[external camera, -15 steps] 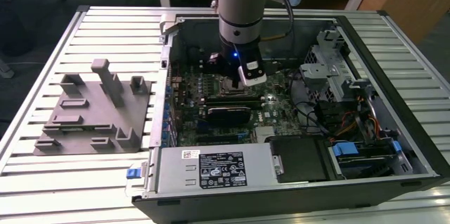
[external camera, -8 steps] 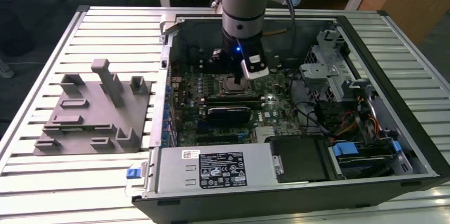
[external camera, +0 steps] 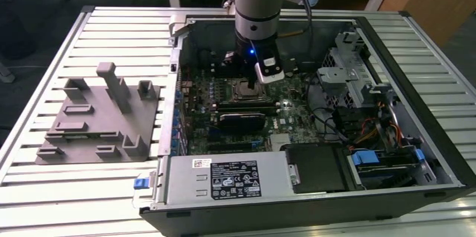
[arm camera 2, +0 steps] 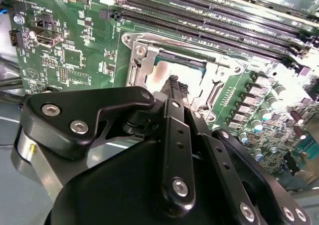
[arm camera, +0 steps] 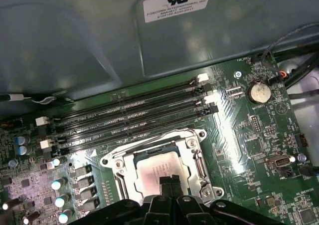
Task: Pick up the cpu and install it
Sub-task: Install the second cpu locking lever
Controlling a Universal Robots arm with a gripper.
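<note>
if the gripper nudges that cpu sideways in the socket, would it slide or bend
The cpu looks like a flat, rigid chip, so bending seems unlikely. It lies inside the socket frame, which would probably stop any slide. Its shiny metal top may be slippery under the gripper.

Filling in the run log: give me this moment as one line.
stage: install | claw: over socket, fingertips together at cpu top | cpu: lying in socket frame | case: open, on slatted table
</note>
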